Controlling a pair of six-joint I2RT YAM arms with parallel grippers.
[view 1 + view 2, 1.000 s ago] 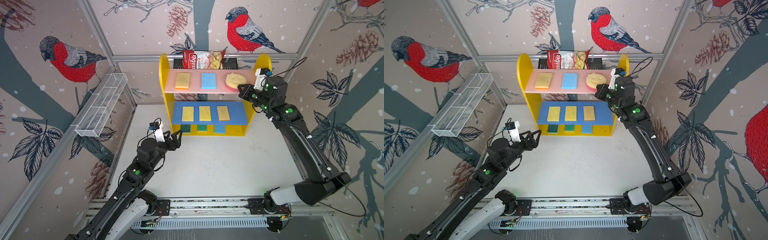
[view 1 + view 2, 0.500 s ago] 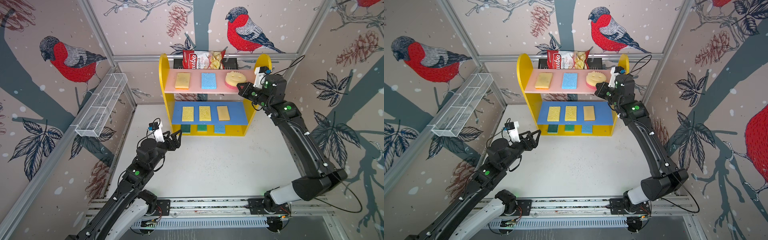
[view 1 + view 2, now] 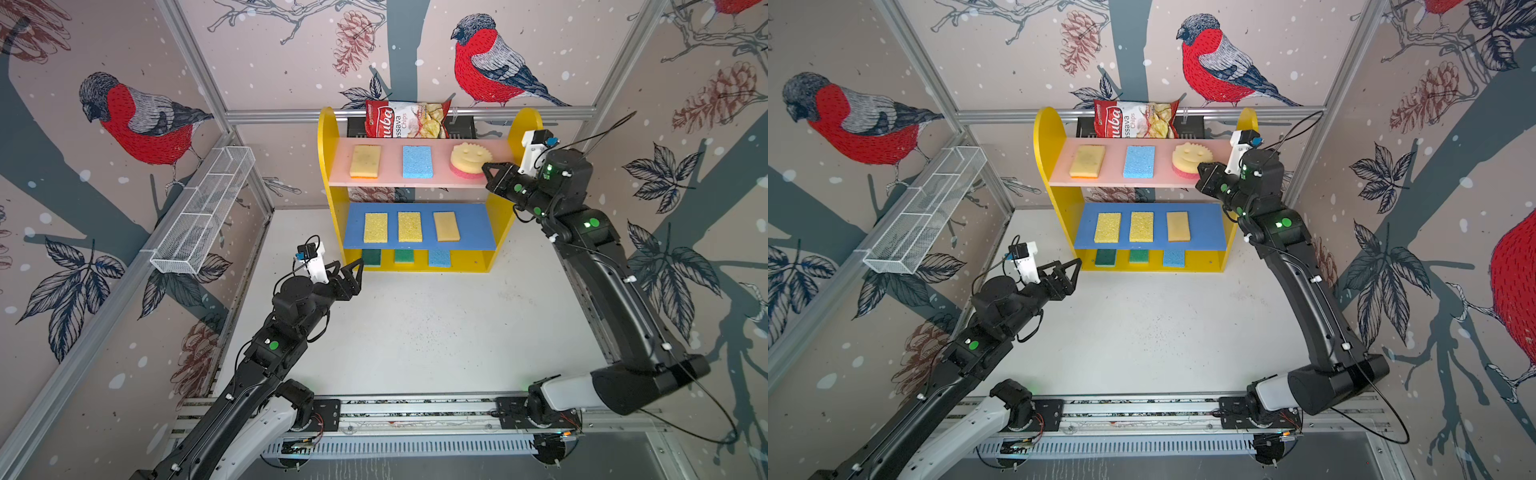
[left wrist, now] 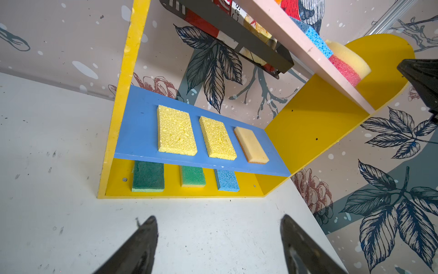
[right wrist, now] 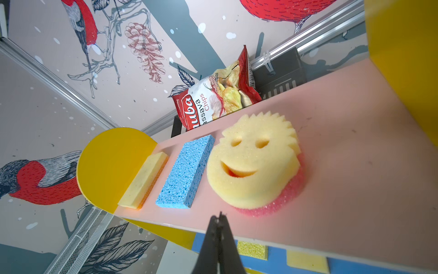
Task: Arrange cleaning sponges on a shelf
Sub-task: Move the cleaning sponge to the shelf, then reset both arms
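The small three-tier shelf (image 3: 328, 124), with yellow round-topped side panels, stands at the far edge of a white, scuffed and speckled tabletop (image 3: 436, 332); wallpaper of red-breasted birds, pine cones and dark leaves (image 3: 137, 124) closes the cell on three sides, framed by aluminium bars.

The right gripper (image 3: 484, 167) hovers at the front edge of the pink top board (image 3: 390, 162), its fingertips (image 5: 220, 214) pressed together with nothing between them; just ahead of them, apart from the tips, the round yellow-and-pink smiley foam sponge (image 5: 253, 163) lies flat on that board. Farther along the board from those fingers lie a light blue rectangular sponge (image 3: 417, 161) and a tan-yellow one (image 3: 365, 161); behind the smiley, a red chips bag (image 3: 405, 120) sits in a black slotted tray (image 3: 355, 126).

The left gripper (image 3: 351, 266) hangs high over the tabletop – fingers (image 4: 147, 237) spread wide and empty – just in front of the shelf's yellow base (image 3: 469, 259). Beyond its tips, two dark green pads (image 4: 148, 176) and a light blue pad (image 4: 227, 180) sit on the base; above them the blue middle board (image 3: 473, 224) carries two bright yellow sponges (image 4: 176, 130) and a tan one (image 4: 251, 144).

A white wire-mesh basket (image 3: 203, 212) hangs on the wall, well away from the left fingers.
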